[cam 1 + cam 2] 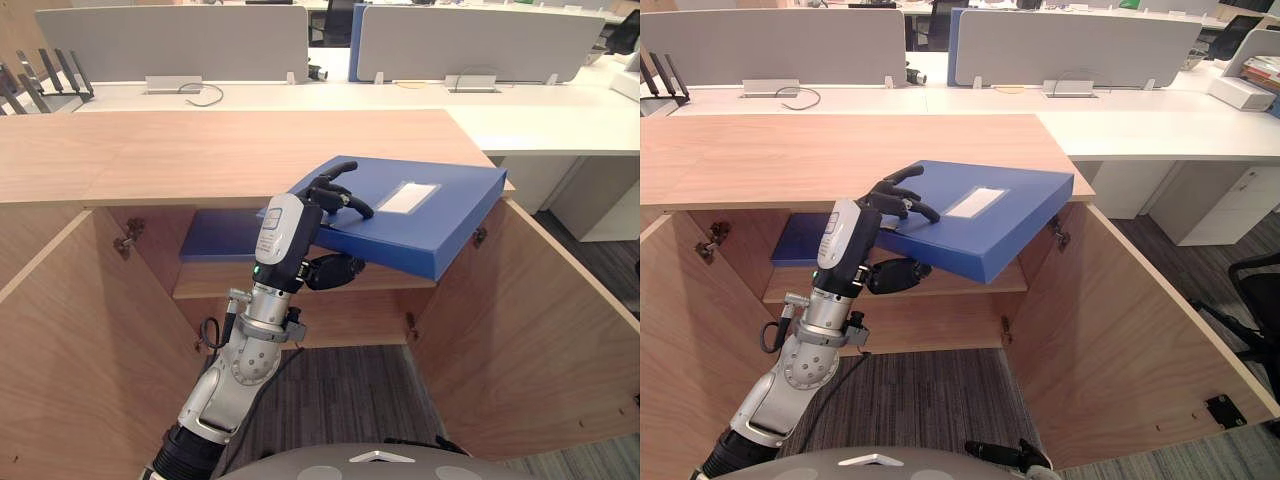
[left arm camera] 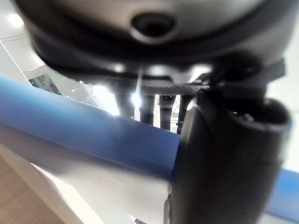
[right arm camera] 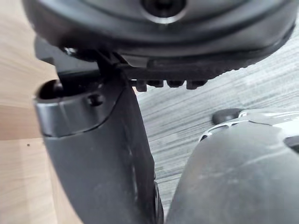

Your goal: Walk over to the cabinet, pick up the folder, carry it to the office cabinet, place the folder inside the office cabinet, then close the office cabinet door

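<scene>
The left robot hand [image 1: 305,218] grasps the folder [image 1: 420,215] at its near left corner, fingers [image 1: 338,192] curled over the blue cover and thumb under it. The folder is tilted before the open cabinet [image 1: 200,150], its far end at the front edge of the wooden top (whether it touches the wood I cannot tell). Both doors [image 1: 530,330] stand wide open. On the shelf [image 1: 215,282] inside lies a second folder [image 1: 220,235], flat and to the left. Behind the cabinet runs a long white surface [image 1: 540,108] with grey dividers [image 1: 170,42]. Grey carpet [image 1: 350,390] covers the floor. The right robot hand [image 3: 103,154] hangs over the carpet beside a wood panel; clenched or released, I cannot tell.
</scene>
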Robot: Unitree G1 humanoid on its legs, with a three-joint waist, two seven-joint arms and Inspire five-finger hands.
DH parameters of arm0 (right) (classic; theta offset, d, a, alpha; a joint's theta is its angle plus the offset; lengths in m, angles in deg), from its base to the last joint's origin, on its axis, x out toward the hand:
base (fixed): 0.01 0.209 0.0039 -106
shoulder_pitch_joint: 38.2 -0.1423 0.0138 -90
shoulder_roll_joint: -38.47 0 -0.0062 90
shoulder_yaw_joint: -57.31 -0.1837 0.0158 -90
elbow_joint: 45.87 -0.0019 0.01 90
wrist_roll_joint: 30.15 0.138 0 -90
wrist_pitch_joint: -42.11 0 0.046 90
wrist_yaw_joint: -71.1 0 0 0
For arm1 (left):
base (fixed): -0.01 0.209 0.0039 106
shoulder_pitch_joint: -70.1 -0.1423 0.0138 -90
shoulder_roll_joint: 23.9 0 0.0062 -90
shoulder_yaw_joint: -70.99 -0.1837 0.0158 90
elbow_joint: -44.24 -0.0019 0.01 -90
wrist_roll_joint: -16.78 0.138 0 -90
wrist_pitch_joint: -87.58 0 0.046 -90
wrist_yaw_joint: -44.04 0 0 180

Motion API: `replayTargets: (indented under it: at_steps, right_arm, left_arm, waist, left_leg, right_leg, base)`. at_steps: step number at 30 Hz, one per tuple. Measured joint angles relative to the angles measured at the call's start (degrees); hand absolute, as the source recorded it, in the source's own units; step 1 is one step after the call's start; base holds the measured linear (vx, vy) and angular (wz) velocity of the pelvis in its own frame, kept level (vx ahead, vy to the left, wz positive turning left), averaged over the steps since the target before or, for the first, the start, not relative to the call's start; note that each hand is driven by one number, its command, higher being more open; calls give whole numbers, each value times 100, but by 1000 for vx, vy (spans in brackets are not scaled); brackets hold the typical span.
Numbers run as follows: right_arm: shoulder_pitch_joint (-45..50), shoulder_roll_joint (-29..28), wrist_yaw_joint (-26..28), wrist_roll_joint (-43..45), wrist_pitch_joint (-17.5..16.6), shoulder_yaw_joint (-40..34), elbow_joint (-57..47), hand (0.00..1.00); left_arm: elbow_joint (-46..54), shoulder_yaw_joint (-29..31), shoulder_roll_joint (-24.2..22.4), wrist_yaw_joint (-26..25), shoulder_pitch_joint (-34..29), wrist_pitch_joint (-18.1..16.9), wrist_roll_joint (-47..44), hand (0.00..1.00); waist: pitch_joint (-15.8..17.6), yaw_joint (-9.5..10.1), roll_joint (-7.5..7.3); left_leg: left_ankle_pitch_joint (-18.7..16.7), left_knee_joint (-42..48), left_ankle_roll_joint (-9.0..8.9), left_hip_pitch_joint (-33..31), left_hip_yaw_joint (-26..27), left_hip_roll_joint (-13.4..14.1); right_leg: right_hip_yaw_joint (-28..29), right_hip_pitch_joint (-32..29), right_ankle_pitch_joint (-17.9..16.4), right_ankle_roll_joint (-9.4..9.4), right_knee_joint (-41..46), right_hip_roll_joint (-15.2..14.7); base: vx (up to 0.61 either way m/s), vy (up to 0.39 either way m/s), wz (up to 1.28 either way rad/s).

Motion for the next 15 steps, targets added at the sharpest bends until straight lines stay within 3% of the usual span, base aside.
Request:
replayTargets:
  at_steps: [4,9,15]
  right_arm:
    - [86,34,-16,5,14,21,16,100]
    - [87,1,-19,3,18,161,46,100]
    - [76,-21,-18,3,23,236,99,100]
  left_arm:
    - [1,81,-109,13,-205,-30,-129,0]
    - [90,166,-140,33,-346,-72,-512,0]
    - [163,134,-138,346,-350,-24,-1883,0]
  waist:
    - [-40,30,12]
    - [-134,47,-91]
    - [-199,82,-137]
  left_leg:
    - [67,0,11,-31,-163,-12]
    - [86,1,0,-47,-185,-27]
    - [97,1,-10,-89,-207,-24]
  right_leg:
    - [-96,14,-107,44,105,6]
    - [-105,-5,-124,84,158,-5]
    - [-136,-26,-123,84,175,6]
  base:
    - [-51,-38,21]
    - [4,-17,2]
    - [7,-34,3]
